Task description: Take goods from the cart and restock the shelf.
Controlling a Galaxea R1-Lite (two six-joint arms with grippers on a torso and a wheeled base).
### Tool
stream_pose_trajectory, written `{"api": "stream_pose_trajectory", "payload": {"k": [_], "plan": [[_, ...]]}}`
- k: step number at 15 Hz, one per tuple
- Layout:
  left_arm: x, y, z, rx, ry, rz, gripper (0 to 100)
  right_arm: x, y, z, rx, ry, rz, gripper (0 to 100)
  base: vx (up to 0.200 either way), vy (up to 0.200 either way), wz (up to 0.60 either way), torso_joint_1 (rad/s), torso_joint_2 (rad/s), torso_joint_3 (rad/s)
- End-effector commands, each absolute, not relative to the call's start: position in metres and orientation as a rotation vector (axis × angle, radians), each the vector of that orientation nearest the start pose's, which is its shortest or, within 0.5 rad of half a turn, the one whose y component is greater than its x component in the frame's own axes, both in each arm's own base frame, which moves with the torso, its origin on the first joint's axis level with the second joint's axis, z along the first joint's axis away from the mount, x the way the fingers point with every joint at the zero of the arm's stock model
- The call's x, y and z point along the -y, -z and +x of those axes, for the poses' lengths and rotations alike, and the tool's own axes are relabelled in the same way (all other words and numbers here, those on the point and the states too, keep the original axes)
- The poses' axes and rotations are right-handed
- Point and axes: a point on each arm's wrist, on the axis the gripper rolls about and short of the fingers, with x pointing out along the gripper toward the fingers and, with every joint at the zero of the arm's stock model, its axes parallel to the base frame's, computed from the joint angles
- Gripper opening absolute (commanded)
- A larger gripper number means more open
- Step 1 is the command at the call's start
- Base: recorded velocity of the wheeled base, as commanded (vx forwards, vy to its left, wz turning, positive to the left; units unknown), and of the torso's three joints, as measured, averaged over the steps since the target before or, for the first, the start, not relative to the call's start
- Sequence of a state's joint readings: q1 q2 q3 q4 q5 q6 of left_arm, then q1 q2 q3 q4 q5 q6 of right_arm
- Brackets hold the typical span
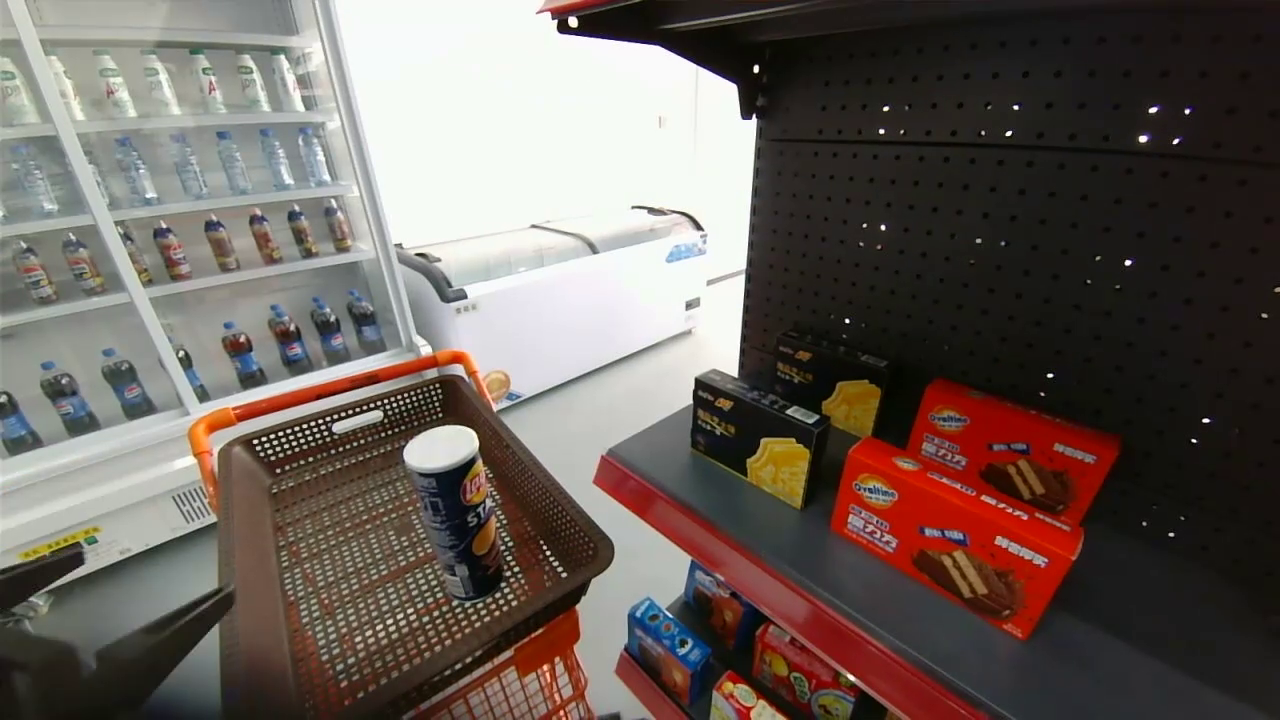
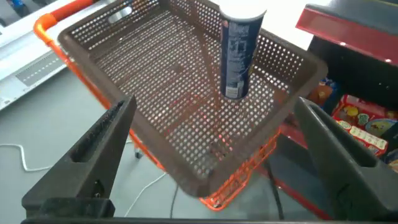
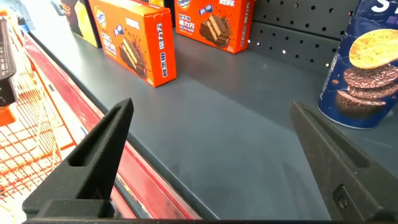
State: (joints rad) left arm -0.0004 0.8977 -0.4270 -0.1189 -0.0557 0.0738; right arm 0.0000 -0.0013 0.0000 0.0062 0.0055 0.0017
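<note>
- The can of crisps (image 1: 455, 510) stands upright in the cart's brown basket (image 1: 330, 430), toward the side nearest the shelf (image 1: 760, 540). It is the one item seen in the basket, so it is likely the next thing to restock.
- The left gripper (image 1: 155, 575) hangs by the near corner of the basket, released, with its two fingers spread wide and nothing between them. In the left wrist view the left gripper (image 2: 214, 104) faces across the mesh toward the can (image 2: 239, 50), well apart from it. This looks like a pose set up for a reach.
- The right gripper (image 3: 212, 106) hovers over a bare stretch of the shelf board (image 3: 236, 137), also released and empty. A blue tub (image 3: 364, 68) stands on the board just beside one finger.
- Two orange boxes (image 1: 955, 540) and two black boxes (image 1: 757, 437) stand on the shelf in pairs, one behind the other and faces outward. The front strip of board is left free, which seems the natural spot for new stock.
- The cart's orange handle (image 1: 300, 400) is on the far side, toward a drinks fridge (image 1: 180, 200), so the basket's open top faces the arms.
- The pick does not appear to have begun. A tall, narrow can may tip if it is nudged before the fingers close round it.
</note>
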Motion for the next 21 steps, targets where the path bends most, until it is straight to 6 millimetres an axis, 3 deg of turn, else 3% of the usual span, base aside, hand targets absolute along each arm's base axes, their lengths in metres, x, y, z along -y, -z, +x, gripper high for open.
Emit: {"api": "stream_pose_trajectory", "payload": {"k": [1,2,5,11,21], "plan": [[0.004,-0.166,0.178,-0.419,0.152,0.040,100,0.000,-0.075,-0.023,-0.006,-0.006,0.002,100,0.000,0.000,0.00,0.000,0.00,0.000],[0.005,-0.159,0.195,-0.401,0.212,0.029,100,0.000,-0.075,-0.023,-0.006,-0.006,0.003,100,0.000,0.000,0.00,0.000,0.00,0.000],[0.009,-0.145,0.208,-0.453,0.290,0.017,100,0.000,-0.075,-0.023,-0.006,-0.006,0.002,100,0.000,0.000,0.00,0.000,0.00,0.000],[0.007,-0.110,0.255,-0.454,0.301,0.017,100,0.000,-0.075,-0.023,-0.006,-0.006,0.002,100,0.000,0.000,0.00,0.000,0.00,0.000],[0.010,-0.061,0.313,-0.403,0.351,0.042,100,0.000,-0.075,-0.023,-0.006,-0.006,0.002,100,0.000,0.000,0.00,0.000,0.00,0.000]]}}
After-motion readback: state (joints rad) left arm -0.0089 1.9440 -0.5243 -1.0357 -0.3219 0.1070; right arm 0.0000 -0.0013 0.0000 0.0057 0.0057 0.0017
